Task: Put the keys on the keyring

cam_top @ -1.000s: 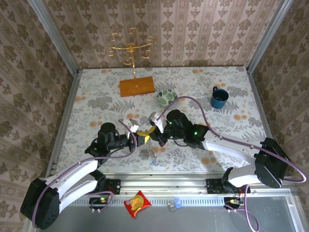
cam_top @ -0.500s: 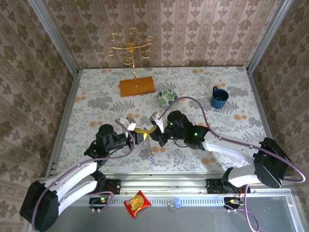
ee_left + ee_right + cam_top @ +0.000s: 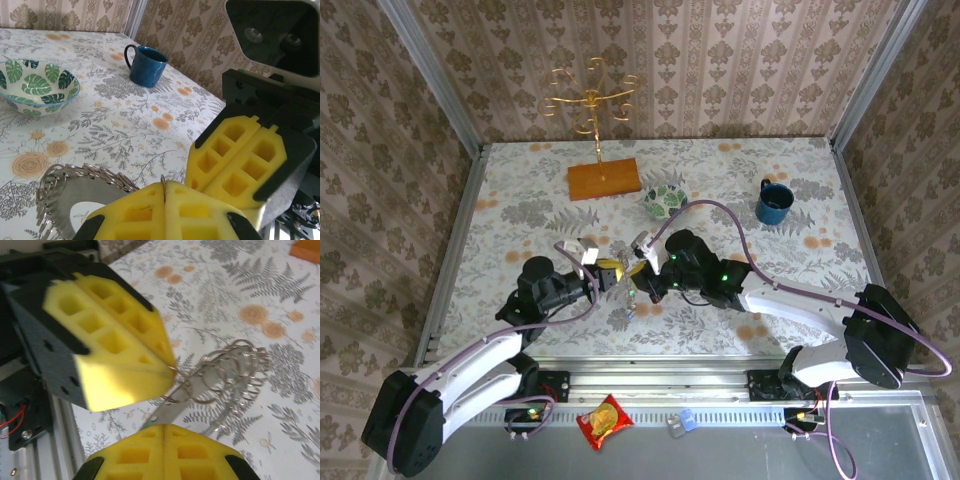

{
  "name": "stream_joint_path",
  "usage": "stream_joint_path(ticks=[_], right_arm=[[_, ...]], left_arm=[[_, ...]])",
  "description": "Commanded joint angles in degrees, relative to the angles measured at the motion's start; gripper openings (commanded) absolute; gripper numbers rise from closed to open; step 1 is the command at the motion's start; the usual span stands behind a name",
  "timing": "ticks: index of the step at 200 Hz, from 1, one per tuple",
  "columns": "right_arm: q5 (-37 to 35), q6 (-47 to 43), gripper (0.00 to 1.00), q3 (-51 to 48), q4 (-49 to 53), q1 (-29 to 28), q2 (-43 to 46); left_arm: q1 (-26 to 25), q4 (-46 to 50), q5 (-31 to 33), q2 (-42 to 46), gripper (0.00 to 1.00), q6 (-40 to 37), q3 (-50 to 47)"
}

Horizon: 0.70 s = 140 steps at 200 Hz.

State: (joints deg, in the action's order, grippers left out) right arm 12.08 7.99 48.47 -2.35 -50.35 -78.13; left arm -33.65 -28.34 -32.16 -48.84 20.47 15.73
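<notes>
**Both grippers, left and right, meet at the wide flat grey metal keyring, just on the near side of the green-and-white leaf-patterned bowl.**

Top view: on the floral tablecloth, a dark blue glazed mug stands well to the bowl's right, and an orange wooden block bearing a gold wire stand stands to its left. Left wrist view: the left gripper's yellow waffled foam pads are pressed together on a thin metal edge. The keyring, a dull plate fringed with small wire loops around an open centre, shows just beside them, nearer than the bowl, and the right gripper's pads crowd in from the other side. Right wrist view: its own pads are pressed together. A flat strip of the keyring reaches their seam, but I cannot tell whether they grip it.
</notes>
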Motion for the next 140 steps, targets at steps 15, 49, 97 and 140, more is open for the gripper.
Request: stream_joint_path(ticks=[15,49,97,140], right_arm=[[-5.71,4.73,0.00,0.17,10.80,2.40,0.12],[-5.28,10.57,0.00,-2.44,14.82,2.51,-3.10],[-6.36,12.92,0.00,-2.34,15.44,3.44,-8.10],[-7.20,13.82,0.00,-1.22,17.61,5.10,-12.17]], left_arm=[[0.16,3.49,-2.79,1.39,0.00,-7.54,2.51],[0.16,6.36,-6.28,0.58,0.00,-13.32,4.74],[0.16,8.78,-8.58,-0.33,0.00,-19.17,6.74],[0.04,9.23,-9.72,-1.49,0.00,-21.83,7.39]])
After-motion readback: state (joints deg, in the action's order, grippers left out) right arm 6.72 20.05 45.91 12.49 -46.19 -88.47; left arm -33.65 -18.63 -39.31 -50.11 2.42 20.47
